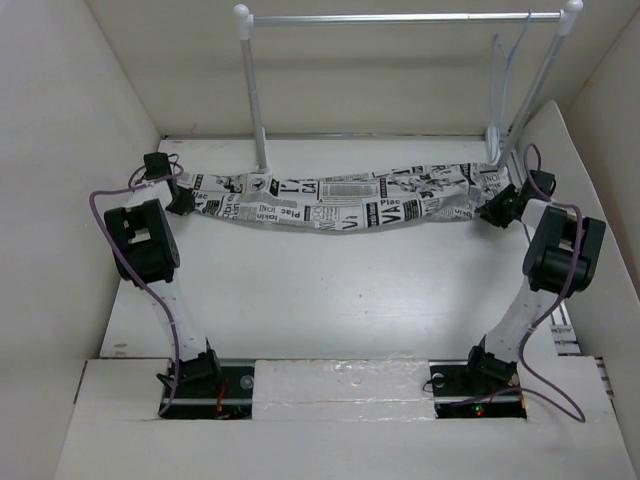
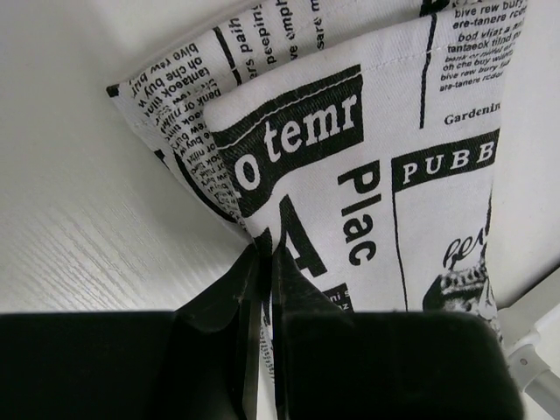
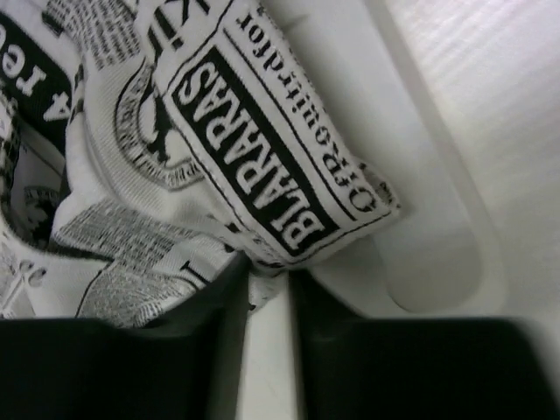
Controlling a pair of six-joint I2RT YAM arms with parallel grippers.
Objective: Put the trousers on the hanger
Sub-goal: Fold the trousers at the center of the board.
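- Trousers (image 1: 340,205), printed "PUBB", "Plac" and "BLAMARAS", stretch across the upper middle, over the worktop (image 1: 330,300).
- Hanger (image 1: 495,75) hangs from the rail (image 1: 400,17), upper right.
- Left pincer (image 1: 183,200) and right pincer (image 1: 497,208) each clamp one trouser end.

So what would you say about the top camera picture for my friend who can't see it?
The newspaper-print trousers are stretched sideways over a white table, the left gripper pinching one end and the right gripper the other. Behind stands a silver rail with a pale hanger hooked near its right end.
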